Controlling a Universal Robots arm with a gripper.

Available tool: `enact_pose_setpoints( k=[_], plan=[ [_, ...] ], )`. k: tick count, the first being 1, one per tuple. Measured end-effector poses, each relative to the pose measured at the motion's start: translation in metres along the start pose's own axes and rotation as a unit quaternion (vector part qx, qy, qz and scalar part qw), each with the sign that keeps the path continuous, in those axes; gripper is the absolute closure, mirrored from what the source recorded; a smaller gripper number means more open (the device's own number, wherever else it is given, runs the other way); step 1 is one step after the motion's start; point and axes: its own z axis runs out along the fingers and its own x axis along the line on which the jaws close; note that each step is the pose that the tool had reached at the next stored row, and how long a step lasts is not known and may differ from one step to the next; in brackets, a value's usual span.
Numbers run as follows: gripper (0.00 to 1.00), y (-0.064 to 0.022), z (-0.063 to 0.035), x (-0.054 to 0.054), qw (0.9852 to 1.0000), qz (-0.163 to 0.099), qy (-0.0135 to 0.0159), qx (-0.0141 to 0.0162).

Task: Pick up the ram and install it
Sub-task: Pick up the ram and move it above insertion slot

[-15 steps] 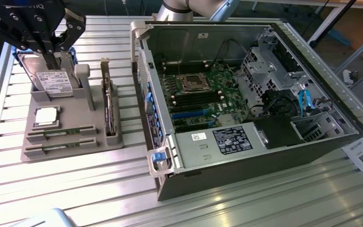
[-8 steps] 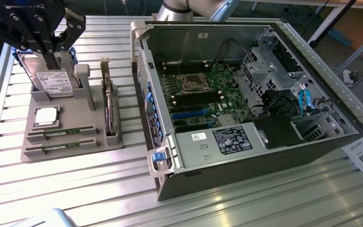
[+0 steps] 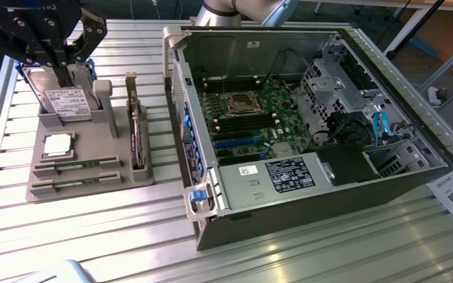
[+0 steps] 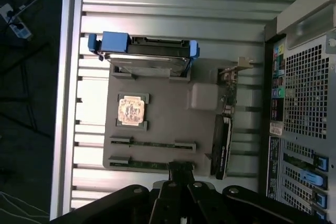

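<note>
Ram sticks (image 4: 152, 144) lie in two slots of the gray holder (image 4: 168, 124) on the bench (image 4: 157, 3). The fingers (image 4: 176, 170) hover above them, pressed together and holding nothing.

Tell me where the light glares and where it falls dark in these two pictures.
Exterior view: the metal table shines pale, the processor chip is washed almost white, and the computer case is shadowy inside. Wrist view: the same chip glows bright, the table slats gleam, the floor beside them is nearly black, and the hand is a dark shape.
</note>
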Motion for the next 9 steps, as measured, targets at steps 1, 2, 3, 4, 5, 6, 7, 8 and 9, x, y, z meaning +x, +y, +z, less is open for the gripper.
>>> enact_pose_setpoints(
  k=[1,2,3,4,5,6,7,8,9],
  plan=[
    [0.90,0.0000,0.0000,0.0000,1.0000,-0.006,0.0003,0.0000],
    [0.90,0.0000,0.0000,0.0000,0.9999,-0.013,0.0006,0.0000],
    [0.90,0.0000,0.0000,0.0000,0.9998,-0.020,0.0009,0.0000],
    [0.90,0.0000,0.0000,0.0000,0.9996,-0.027,0.0012,-0.0001],
    [0.90,0.0000,0.0000,0.0000,0.9994,-0.035,0.0015,-0.0001],
    [0.90,0.0000,0.0000,0.0000,0.9991,-0.042,0.0018,-0.0001],
    [0.90,0.0000,0.0000,0.0000,0.9988,-0.048,0.0021,-0.0001],
    [0.90,0.0000,0.0000,0.0000,0.9984,-0.057,0.0025,-0.0001],
    [0.90,0.0000,0.0000,0.0000,0.9979,-0.065,0.0028,-0.0001]
  ],
)
